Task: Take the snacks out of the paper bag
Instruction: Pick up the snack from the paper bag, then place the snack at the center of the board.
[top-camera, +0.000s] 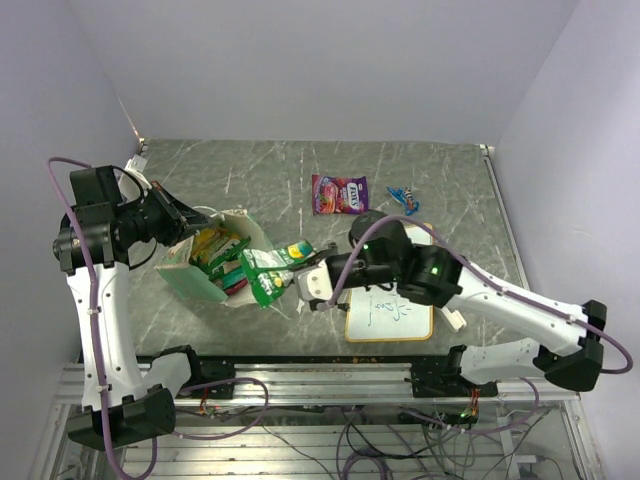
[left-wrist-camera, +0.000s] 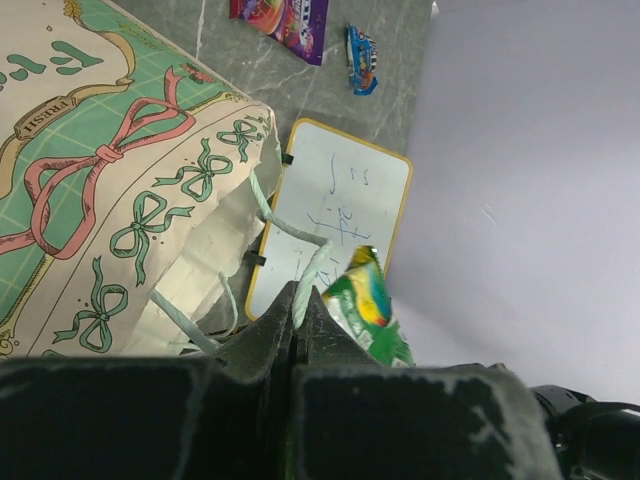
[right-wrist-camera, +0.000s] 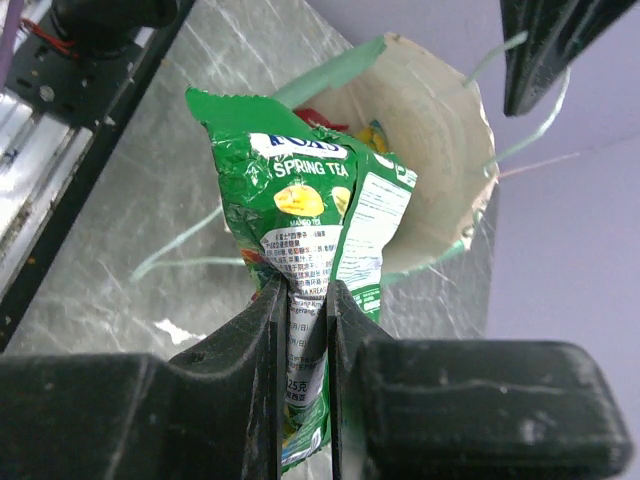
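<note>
The paper bag stands at the left, mouth facing up. My left gripper is shut on the bag's thin string handle, which runs up between the fingertips. My right gripper is shut on a green snack packet, held just outside the bag's mouth; the packet still overlaps the rim. More snacks show inside the bag, green-yellow and a bit of red. A purple packet and a tiny blue candy lie on the table beyond.
A small whiteboard with scribbles lies under the right arm near the table's front edge, also seen in the left wrist view. A black rail runs along the front edge.
</note>
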